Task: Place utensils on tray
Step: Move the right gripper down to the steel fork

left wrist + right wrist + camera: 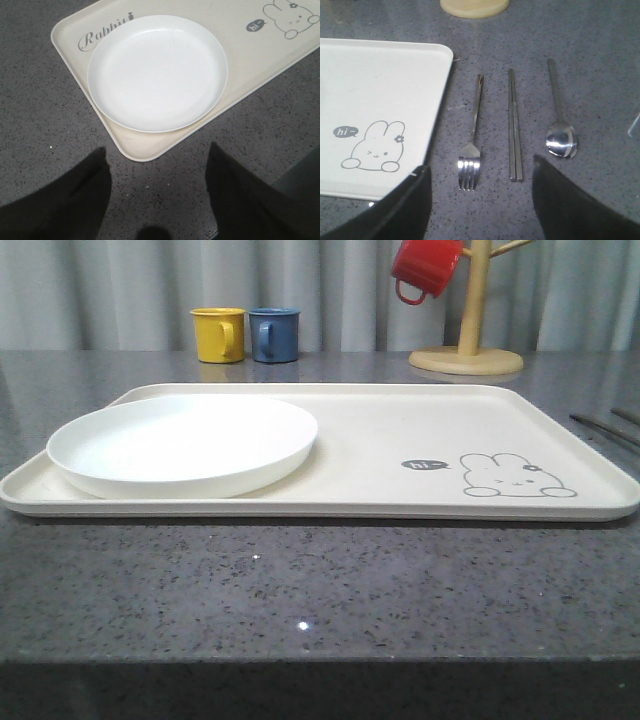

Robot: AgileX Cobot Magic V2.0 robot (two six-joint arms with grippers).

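Silver cutlery lies in a neat row on the grey speckled counter (600,45), just beside the tray's (380,75) right edge: fork (472,145) nearest, chopsticks (514,125) in the middle, spoon (560,130) farthest. All are parallel and apart, none on the tray yet, so the task looks unstarted. The spacing probably leaves room for fingers around each piece. The right gripper (480,210) hovers over fork and chopsticks, jaws wide apart, nothing held. The left gripper (157,200) hangs off the tray's near corner, jaws also spread and empty.

The white plate (157,72) sits on the tray's left half, leaving the rabbit side bare, likely the drop zone. The right wrist view gives the full cutlery layout; the front view catches just dark slivers at the far right, but adds the yellow mug (218,334), blue mug (274,334) and red mug (425,267) on the wooden stand (470,340). The left wrist view alone reads the "Rabbit" script.
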